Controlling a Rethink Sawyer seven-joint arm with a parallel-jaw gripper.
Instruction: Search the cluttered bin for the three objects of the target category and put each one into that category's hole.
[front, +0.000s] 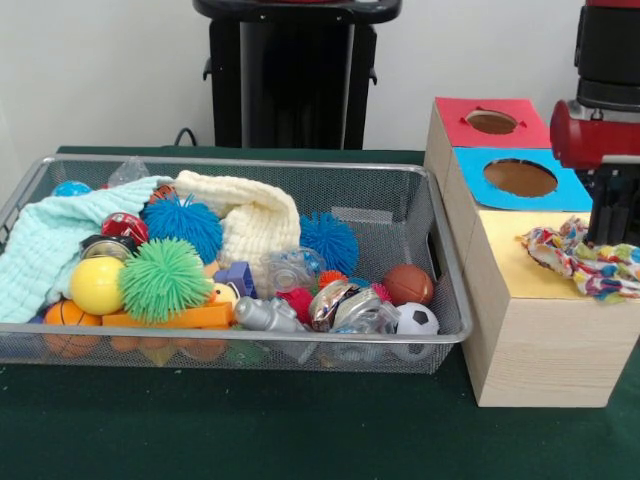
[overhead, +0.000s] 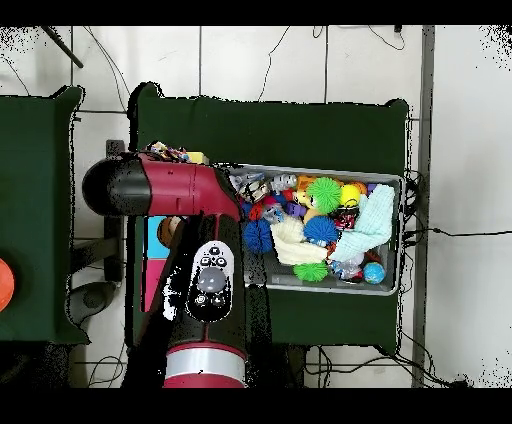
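A multicoloured patterned cloth (front: 585, 262) lies bunched on the yellow top (front: 510, 255) of the wooden box, at its right side. My gripper (front: 608, 235) comes straight down into that cloth, which hides its tip. In the overhead view the same cloth (overhead: 170, 153) peeks out past the red arm (overhead: 170, 190). Behind the yellow section are a blue top with an oval hole (front: 520, 177) and a red top with a hole (front: 491, 122). A cream knitted cloth (front: 255, 215) and a pale teal cloth (front: 50, 245) lie in the wire bin (front: 250, 345).
The bin also holds a yellow ball (front: 96, 285), a green spiky ball (front: 163, 278), blue spiky balls (front: 183, 225), a brown ball (front: 408, 284), a small soccer ball (front: 417, 320) and several other toys. The wooden box stands right beside the bin.
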